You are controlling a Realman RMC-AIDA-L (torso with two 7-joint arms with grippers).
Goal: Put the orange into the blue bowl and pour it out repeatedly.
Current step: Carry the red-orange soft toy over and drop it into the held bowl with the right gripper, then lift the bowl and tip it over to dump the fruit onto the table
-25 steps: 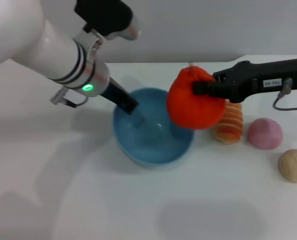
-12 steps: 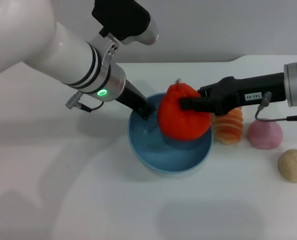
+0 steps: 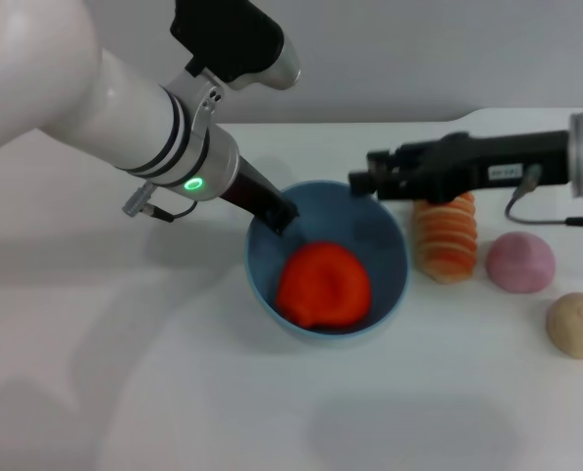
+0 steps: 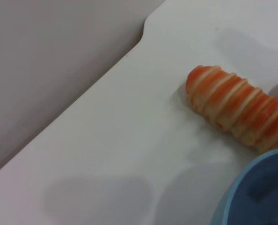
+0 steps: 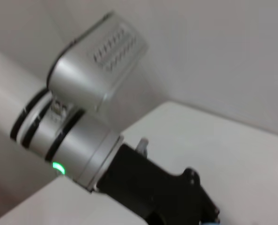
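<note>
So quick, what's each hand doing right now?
Left hand: closed on the blue bowl's rim.
Right hand: empty above the bowl; opening. The orange lies in the bowl.

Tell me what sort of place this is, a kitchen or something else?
Probably a robot test bench, not a kitchen: a bare white table against a plain wall, toy foods such as a striped loaf and pink bun, and two robot arms working over a blue bowl holding an orange.
</note>
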